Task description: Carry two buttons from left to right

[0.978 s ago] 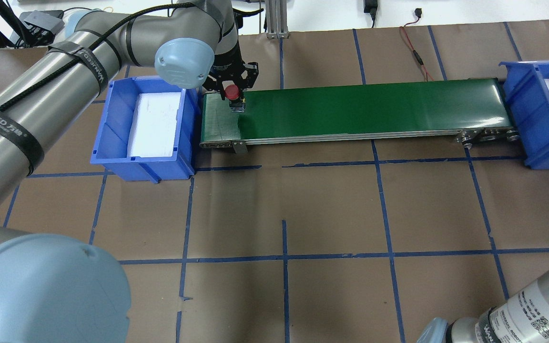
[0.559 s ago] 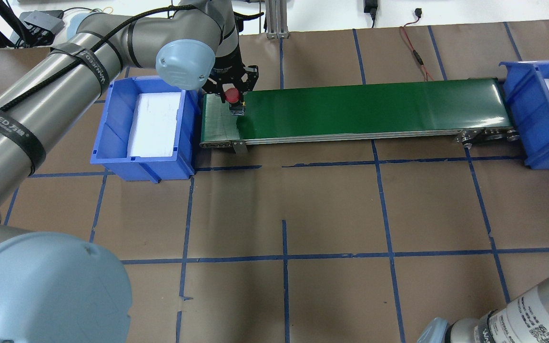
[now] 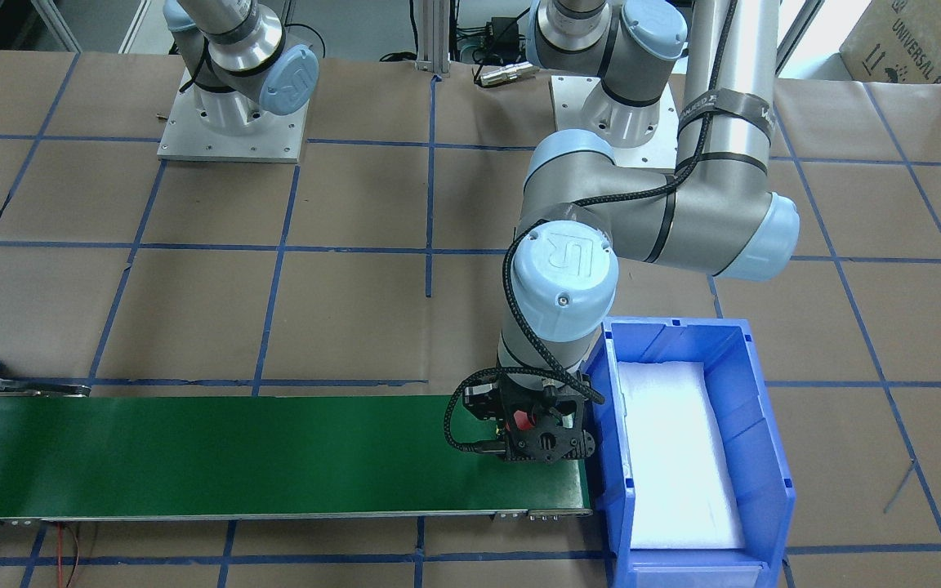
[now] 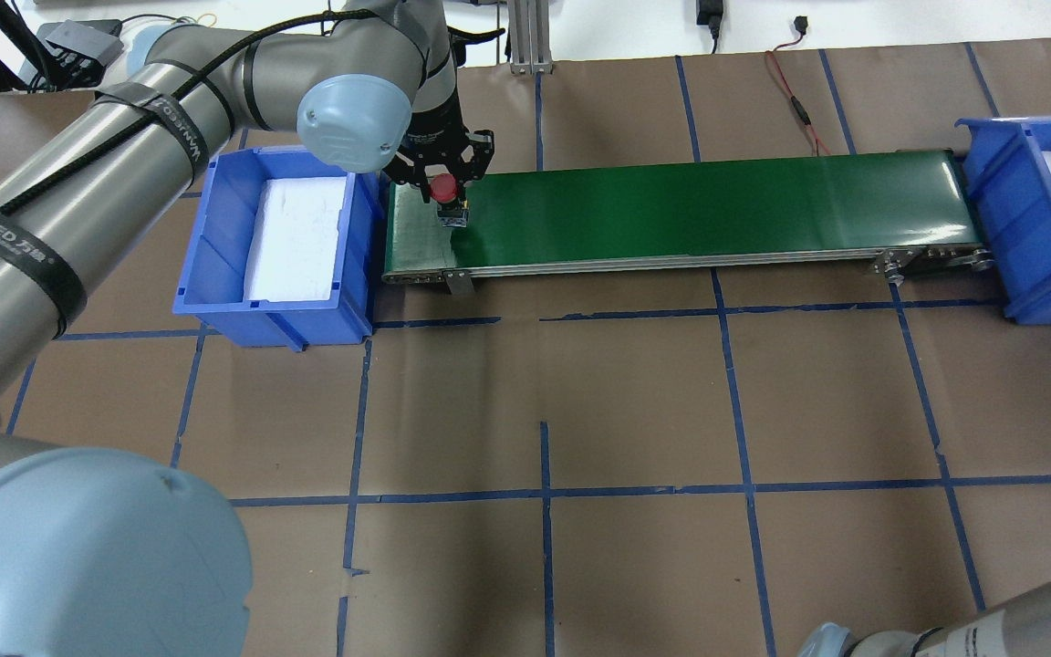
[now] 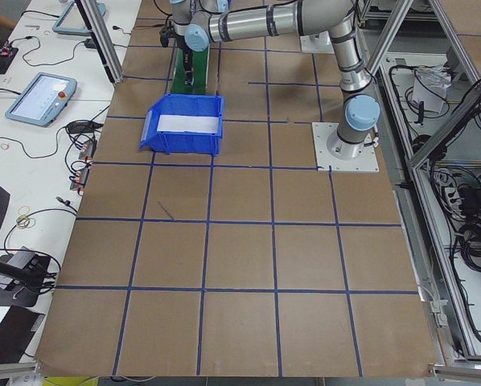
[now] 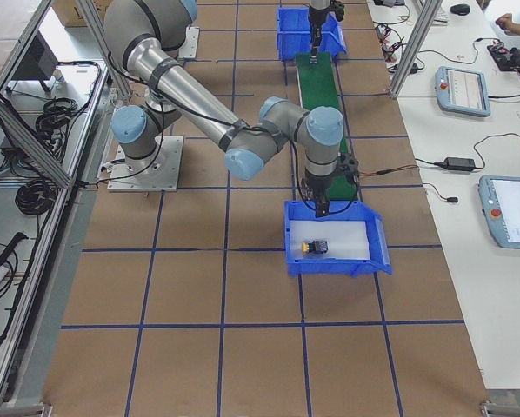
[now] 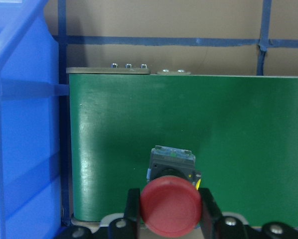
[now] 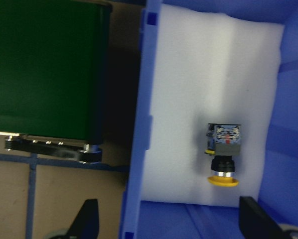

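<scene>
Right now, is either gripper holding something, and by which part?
The left gripper holds the red button by the sides of its cap. The right gripper is open and holds nothing.

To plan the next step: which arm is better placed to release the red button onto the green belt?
Left. The left gripper is shut on the red button over the green belt; the right gripper hangs open over the far blue bin.

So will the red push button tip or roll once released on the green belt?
Likely neither: the red push button in the left gripper has a broad cap above a small switch block, but it is held upright. The yellow button lies on its side in the blue bin. The square block should limit rolling.
</scene>
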`<state>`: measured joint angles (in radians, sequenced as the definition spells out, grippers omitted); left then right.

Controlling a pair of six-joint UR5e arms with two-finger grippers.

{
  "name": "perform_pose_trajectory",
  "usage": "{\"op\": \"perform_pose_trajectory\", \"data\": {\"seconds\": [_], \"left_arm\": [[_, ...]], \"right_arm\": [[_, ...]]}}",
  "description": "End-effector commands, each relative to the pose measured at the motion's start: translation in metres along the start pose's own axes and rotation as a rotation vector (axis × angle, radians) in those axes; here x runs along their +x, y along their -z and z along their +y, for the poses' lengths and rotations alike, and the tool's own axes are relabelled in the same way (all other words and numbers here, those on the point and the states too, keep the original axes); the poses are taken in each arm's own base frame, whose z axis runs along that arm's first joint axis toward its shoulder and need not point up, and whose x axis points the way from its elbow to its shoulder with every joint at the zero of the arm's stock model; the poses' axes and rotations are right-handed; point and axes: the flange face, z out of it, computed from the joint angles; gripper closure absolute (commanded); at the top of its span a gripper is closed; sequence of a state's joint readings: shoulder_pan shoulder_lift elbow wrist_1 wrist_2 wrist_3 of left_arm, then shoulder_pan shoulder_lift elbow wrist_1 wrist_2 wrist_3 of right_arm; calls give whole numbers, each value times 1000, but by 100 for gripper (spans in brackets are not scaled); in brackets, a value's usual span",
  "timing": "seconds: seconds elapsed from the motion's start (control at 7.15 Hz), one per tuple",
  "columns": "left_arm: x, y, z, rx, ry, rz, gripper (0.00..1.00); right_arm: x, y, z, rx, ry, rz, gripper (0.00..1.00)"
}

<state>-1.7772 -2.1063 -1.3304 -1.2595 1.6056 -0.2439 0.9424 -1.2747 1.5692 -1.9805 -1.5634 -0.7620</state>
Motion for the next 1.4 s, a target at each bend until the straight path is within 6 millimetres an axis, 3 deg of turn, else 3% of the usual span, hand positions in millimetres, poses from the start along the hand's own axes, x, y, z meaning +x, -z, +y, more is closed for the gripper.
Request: {"op": "perform_pose_trajectory", "data": {"seconds": [0.0,0.14,0.42,0.7,0.84,1.12,1.26], "left_arm": [[-1,-3,1,-7,2,-2,20],[-1,-4,2,-8,8,-1,5],[-1,-1,2,-6,11,0,0],[-10,56,11,21,3,5,0],[-21,91,18,18,-8,3,0],[-62,146,46,55,10,19,0],[-98,163,64,65,63,21,0]], "right_arm": [[-82,22,0,-3,2,-18,0],[-132,44,-6,-16,-56,-35,0],[-215,90,-6,-16,-129,-38,0],[-285,131,0,-17,-229,-46,0],[-314,138,1,-52,-209,-53,0],[-335,142,8,-91,-224,-56,0],[-337,139,10,-102,-224,-57,0]]}}
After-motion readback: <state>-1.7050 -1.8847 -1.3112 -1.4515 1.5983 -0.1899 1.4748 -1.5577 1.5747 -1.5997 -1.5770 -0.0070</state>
